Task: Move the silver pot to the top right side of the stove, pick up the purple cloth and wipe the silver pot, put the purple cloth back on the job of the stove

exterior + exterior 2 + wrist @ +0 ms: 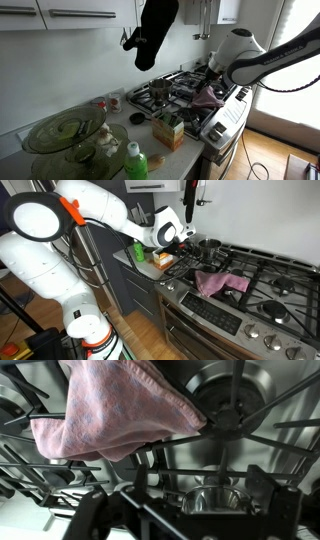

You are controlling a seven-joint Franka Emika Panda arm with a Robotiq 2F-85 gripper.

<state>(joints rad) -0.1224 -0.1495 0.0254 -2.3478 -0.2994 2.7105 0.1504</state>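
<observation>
The gripper (186, 242) hangs low over the stove (272, 280), near a back corner. Its fingers look spread apart, with nothing in them. I think that is so they can take the cloth. The pot sits at the back of the stove. The cloth (222, 282) lies bunched near the middle of the front edge, ready for the wiping later. In the wrist view the fingers are dark and blurry against the dark grates (262, 445), and only a bit of the pot shows. I cannot tell if the gripper and the pot touch.
</observation>
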